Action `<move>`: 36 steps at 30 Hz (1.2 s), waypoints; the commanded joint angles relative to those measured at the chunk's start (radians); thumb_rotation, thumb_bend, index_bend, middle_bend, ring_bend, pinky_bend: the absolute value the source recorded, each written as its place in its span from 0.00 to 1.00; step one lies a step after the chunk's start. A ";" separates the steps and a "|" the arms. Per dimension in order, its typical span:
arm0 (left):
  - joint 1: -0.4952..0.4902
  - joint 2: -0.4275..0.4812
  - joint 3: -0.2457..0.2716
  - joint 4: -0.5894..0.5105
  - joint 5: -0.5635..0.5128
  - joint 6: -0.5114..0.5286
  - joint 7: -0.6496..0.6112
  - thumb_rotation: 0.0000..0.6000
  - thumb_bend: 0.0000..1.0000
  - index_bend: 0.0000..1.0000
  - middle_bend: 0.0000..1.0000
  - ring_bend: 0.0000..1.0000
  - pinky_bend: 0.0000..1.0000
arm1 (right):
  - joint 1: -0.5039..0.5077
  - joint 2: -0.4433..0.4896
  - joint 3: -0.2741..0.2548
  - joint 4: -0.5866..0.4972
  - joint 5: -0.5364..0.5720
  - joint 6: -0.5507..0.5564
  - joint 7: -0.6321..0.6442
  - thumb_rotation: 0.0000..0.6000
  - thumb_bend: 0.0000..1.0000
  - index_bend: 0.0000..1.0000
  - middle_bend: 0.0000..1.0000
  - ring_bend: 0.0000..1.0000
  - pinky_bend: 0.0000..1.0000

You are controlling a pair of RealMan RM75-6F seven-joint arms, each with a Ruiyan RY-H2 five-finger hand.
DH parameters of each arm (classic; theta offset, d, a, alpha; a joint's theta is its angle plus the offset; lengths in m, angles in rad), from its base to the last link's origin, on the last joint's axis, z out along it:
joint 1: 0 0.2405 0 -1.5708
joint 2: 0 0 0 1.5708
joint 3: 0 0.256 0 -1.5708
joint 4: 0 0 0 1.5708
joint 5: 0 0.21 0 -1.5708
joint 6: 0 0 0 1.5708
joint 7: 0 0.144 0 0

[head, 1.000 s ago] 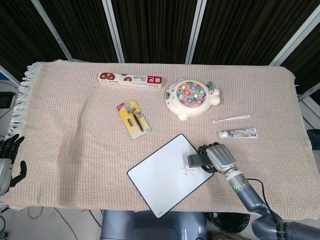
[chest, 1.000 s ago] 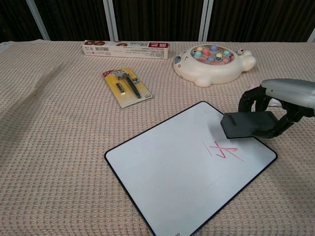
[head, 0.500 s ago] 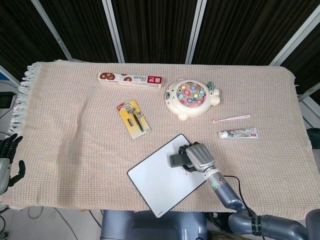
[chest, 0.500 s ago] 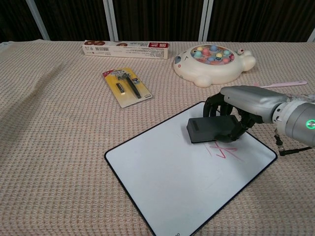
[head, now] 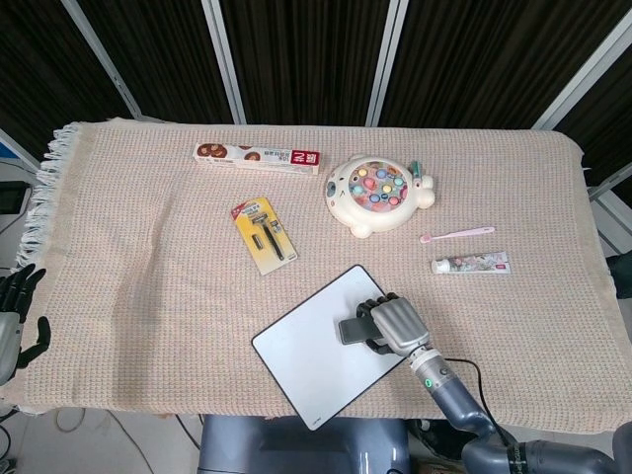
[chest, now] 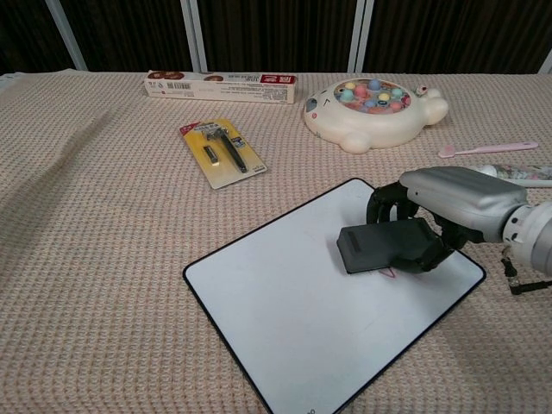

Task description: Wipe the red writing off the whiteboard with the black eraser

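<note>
1. While I watch from the head view, my right hand (head: 397,324) grips the black eraser (head: 354,329) on the whiteboard (head: 296,351); left hand (head: 20,314) idles, fingers apart
2. From the chest view, eraser (chest: 386,245) covers red writing (chest: 390,272); it looks light and rigid, best held by its sides

A table covered by a beige woven cloth (head: 138,247) with a fringed left edge carried everything. Along its far side lay a long flat snack box (head: 260,156) and a cream fishing-game toy (head: 378,193), with a carded razor pack (head: 264,233) nearer the middle. Toward the right lay a pink toothbrush (head: 457,234) and a toothpaste tube (head: 471,264), and the whiteboard (head: 306,355) sat askew at the near edge.
</note>
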 commanded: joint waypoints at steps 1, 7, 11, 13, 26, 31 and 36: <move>0.000 0.000 0.000 -0.001 0.000 0.001 0.001 1.00 0.60 0.05 0.00 0.03 0.05 | -0.024 0.021 -0.039 -0.029 -0.033 0.021 -0.001 1.00 0.41 0.56 0.51 0.49 0.35; 0.001 0.000 0.000 -0.001 0.000 0.002 0.002 1.00 0.60 0.05 0.00 0.03 0.05 | -0.059 0.053 -0.097 -0.073 -0.093 0.060 -0.002 1.00 0.41 0.56 0.51 0.49 0.35; 0.001 0.000 0.000 -0.001 0.002 0.003 0.003 1.00 0.60 0.05 0.00 0.03 0.05 | -0.067 0.066 -0.107 -0.085 -0.111 0.069 0.008 1.00 0.41 0.56 0.51 0.49 0.35; 0.001 0.000 0.001 -0.001 0.003 0.003 0.004 1.00 0.60 0.05 0.00 0.03 0.05 | -0.065 0.065 -0.101 -0.077 -0.109 0.066 0.011 1.00 0.41 0.56 0.51 0.49 0.35; 0.001 0.001 -0.001 0.002 0.002 0.004 0.001 1.00 0.60 0.05 0.00 0.03 0.05 | -0.018 0.001 0.010 0.051 -0.007 0.028 0.012 1.00 0.41 0.57 0.51 0.49 0.35; 0.002 0.002 -0.001 0.003 0.002 0.005 -0.001 1.00 0.60 0.05 0.00 0.03 0.05 | 0.000 -0.008 0.050 0.091 0.035 0.015 0.010 1.00 0.41 0.57 0.51 0.49 0.35; 0.002 0.002 0.000 0.006 0.006 0.006 -0.001 1.00 0.60 0.05 0.00 0.03 0.05 | 0.001 0.035 0.081 0.081 0.056 0.026 0.024 1.00 0.41 0.57 0.51 0.49 0.35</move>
